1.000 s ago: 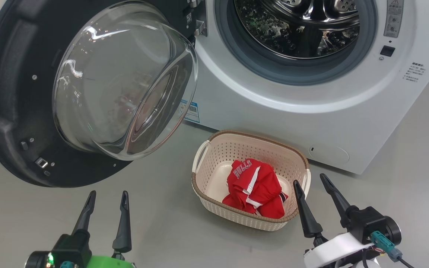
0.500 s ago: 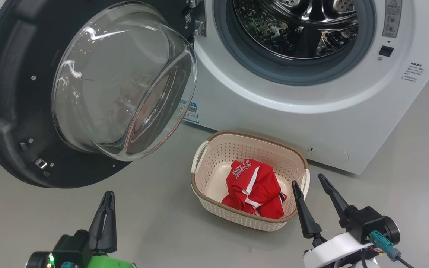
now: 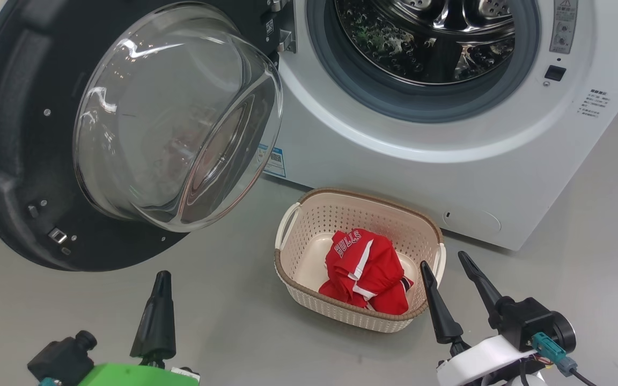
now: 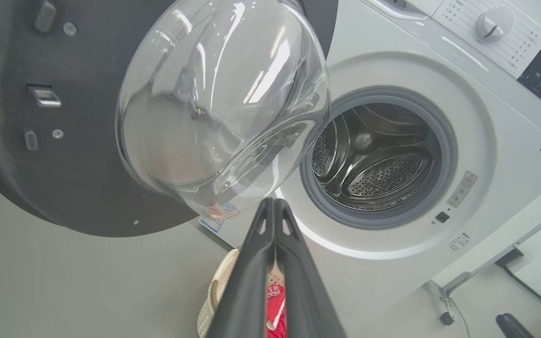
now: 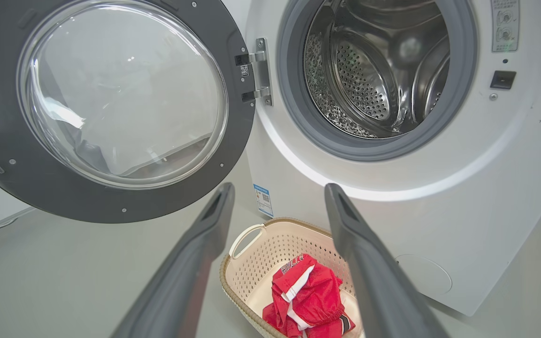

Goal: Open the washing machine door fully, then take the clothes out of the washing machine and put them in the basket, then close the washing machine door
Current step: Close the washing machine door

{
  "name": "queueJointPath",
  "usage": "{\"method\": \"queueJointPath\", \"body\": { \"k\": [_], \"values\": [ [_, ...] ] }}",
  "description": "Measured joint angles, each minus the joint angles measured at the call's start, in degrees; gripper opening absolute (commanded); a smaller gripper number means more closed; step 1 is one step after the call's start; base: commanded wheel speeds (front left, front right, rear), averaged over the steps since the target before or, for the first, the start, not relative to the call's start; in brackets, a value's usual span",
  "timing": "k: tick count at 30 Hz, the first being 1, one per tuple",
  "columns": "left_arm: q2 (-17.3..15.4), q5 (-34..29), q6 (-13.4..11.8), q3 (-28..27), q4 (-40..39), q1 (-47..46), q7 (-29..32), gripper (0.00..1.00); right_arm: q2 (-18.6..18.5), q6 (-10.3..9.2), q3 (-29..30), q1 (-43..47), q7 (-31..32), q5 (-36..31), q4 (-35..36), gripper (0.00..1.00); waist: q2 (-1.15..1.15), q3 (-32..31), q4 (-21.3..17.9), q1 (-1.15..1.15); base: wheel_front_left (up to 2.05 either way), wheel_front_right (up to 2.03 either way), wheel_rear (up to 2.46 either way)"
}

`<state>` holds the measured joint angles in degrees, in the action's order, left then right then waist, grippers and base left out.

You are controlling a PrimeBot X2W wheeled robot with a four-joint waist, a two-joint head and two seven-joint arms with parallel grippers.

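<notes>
The white washing machine [image 3: 470,155] stands with its steel drum [image 3: 427,37] showing no clothes inside. Its black-rimmed washing machine door [image 3: 126,134] hangs wide open to the left, glass bowl bulging outward. On the floor in front sits the cream basket [image 3: 309,225] holding the red clothes [image 3: 365,271] with white "BULLS" lettering. My left gripper [image 3: 162,276] is shut with nothing in it, low at the left, below the door. The left wrist view shows those fingers [image 4: 275,206] pressed together under the glass bowl [image 4: 223,103]. My right gripper [image 3: 444,261] is open beside the basket's right end.
Bare grey floor [image 3: 244,332] surrounds the basket. The open door overhangs the floor on the left, close above my left gripper. A blue label [image 3: 272,161] marks the washer's lower front corner. A caster and cable [image 4: 446,314] lie at the far right of the left wrist view.
My left gripper has closed from open to shut, and its wrist has turned so the fingers look like one spike. The right gripper, basket and clothes stay put.
</notes>
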<state>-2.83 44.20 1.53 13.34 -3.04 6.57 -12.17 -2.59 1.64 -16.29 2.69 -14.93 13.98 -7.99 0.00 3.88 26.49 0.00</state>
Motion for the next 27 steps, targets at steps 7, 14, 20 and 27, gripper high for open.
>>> {"method": "queueJointPath", "body": {
  "k": [7, 14, 20, 27],
  "values": [
    [0.01, 22.71, 4.22, 3.69, -5.54, 2.04, -0.66, 0.00, -0.01, 0.00, -0.02, -0.20, 0.00, -0.01, -0.03, 1.00, 0.00, 0.45, 0.00, 0.00, 0.00, 0.00, 0.00],
    [0.01, 41.99, 5.12, 3.31, -11.56, 2.74, -1.59, 0.00, -0.01, -0.01, 0.10, -0.34, 0.00, -0.29, -0.01, 1.00, 0.00, 0.92, -0.06, 0.00, 0.00, 0.00, 0.00],
    [0.04, 49.80, 5.36, -4.12, -14.24, -2.52, -1.58, 0.00, -0.01, -0.02, 0.56, -0.62, 0.00, -0.53, 0.22, 1.00, 0.00, 1.81, 0.16, 0.00, 0.00, 0.00, 0.00],
    [-1.13, 50.68, 5.36, -11.05, -15.38, -6.94, -0.93, 0.00, -0.29, -0.21, 1.22, -1.17, 0.00, -0.97, 0.59, 1.00, 0.00, 3.08, 0.79, 0.00, 0.00, 0.00, 0.00]
  ]
}}
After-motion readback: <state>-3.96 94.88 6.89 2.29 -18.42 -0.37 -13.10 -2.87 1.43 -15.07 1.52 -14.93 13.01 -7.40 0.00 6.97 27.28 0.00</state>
